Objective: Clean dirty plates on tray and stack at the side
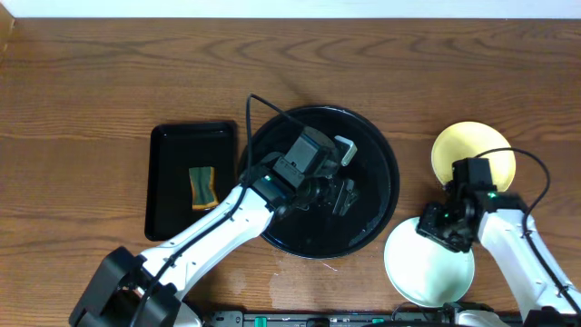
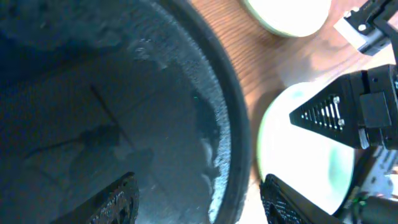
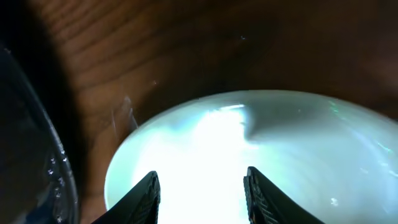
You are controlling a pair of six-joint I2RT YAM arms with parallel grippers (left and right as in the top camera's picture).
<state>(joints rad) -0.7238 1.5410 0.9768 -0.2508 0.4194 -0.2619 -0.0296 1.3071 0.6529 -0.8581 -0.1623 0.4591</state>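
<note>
Right fingers (image 3: 146, 198) hang apart straight above the mint plate (image 1: 416, 272), which sits by the near right corner of the bench (image 1: 73, 91) just beside the black tray (image 1: 368, 218), yellow plate (image 1: 465, 145) toward the far edge; the left fingers (image 2: 118, 200), likewise apart, hover over the tray, less near.

Two plates show, at three to five o'clock of the one round black tray (image 1: 377, 173): one pale yellow plate (image 1: 463, 143) and one pale mint plate (image 1: 422, 272). One rectangular tray (image 1: 172, 182) holds one sponge (image 1: 202, 185). Two arms: left arm (image 1: 218, 227), right arm (image 1: 513, 245).
</note>
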